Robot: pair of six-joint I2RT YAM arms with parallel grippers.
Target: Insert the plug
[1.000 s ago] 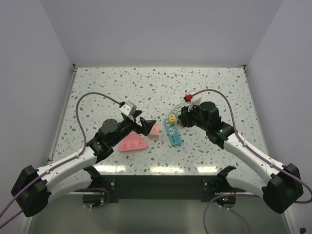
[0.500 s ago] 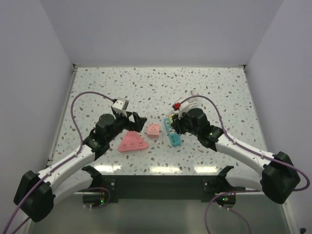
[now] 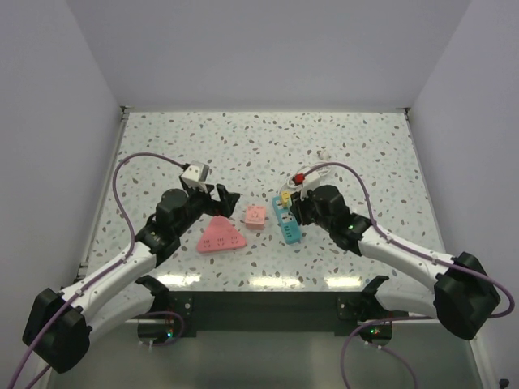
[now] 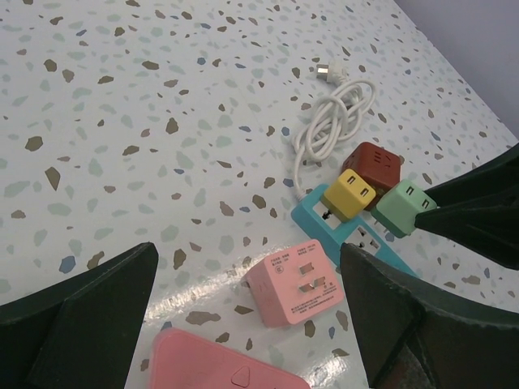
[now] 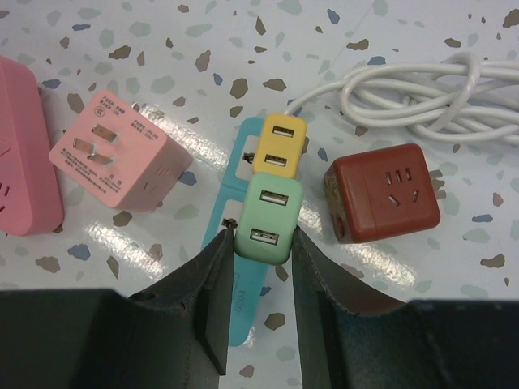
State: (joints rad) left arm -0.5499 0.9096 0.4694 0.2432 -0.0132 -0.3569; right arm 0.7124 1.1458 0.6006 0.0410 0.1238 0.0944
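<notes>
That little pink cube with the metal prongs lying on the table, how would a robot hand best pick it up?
Probably by its two plain side faces, coming straight down from above. The pink cube plug lies with its prongs facing upward, so a hand should straddle them, not pinch them. The open left hand is nearest; the blue strip beside it leaves room.

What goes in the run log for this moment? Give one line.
right gripper: shut on green plug, over blue power strip | yellow plug: seated | left gripper: open, idle
</notes>
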